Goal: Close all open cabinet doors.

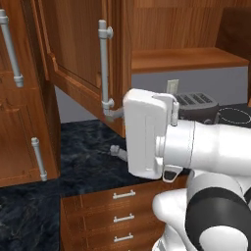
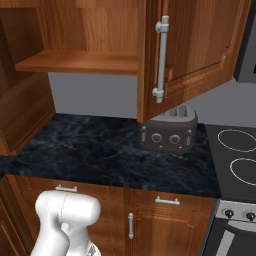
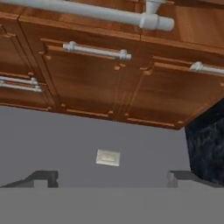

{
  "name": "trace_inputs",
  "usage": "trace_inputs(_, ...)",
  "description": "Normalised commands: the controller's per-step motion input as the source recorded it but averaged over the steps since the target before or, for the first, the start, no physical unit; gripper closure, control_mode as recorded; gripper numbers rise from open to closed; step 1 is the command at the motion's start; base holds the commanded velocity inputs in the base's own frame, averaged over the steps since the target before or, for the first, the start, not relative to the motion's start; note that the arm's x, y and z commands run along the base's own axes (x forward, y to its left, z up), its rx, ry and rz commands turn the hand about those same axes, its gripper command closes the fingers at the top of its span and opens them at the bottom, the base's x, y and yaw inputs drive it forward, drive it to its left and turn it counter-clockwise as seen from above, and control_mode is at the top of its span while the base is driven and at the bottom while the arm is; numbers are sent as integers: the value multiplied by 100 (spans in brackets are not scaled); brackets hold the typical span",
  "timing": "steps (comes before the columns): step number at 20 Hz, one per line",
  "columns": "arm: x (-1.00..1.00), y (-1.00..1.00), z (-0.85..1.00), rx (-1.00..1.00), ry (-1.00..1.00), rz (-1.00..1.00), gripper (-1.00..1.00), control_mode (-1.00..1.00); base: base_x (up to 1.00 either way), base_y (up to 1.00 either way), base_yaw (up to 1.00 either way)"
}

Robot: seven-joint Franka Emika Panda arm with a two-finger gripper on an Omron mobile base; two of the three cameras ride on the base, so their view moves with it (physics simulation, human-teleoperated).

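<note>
One cabinet door [image 1: 78, 46] hangs swung out from the wall cabinet, its long grey bar handle [image 1: 103, 68] upright; from the other side the same cabinet door [image 2: 197, 50] and its bar handle [image 2: 161, 60] show over the counter. My gripper [image 1: 116, 133] stands open just below and beside the handle's lower end, holding nothing. In the hand view the gripper [image 3: 111, 177] has its tips wide apart, and the bar handle [image 3: 87, 11] crosses the top edge. Beyond it lie shut doors [image 3: 87, 83] with their own handles.
The opened cabinet shows a bare wooden shelf [image 2: 75, 62]. A toaster [image 2: 167, 132] stands on the dark marble counter [image 2: 85, 147] under the door, with a stovetop [image 2: 237, 150] to its right. A tall cabinet [image 1: 19, 122] stands left, drawers [image 1: 122, 215] below. A wall outlet [image 3: 108, 157] faces the hand.
</note>
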Motion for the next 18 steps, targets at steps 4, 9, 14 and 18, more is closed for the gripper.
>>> trace_inputs(4,20,31,11,10,5,-25,-100,-100,0,0,0)
trace_inputs(9,24,12,30,8,19,-25,-100,-100,0,0,0)
trace_inputs(14,26,10,19,8,27,-25,-100,-100,0,0,0)
trace_inputs(18,46,11,0,13,15,-15,-100,-100,0,0,0)
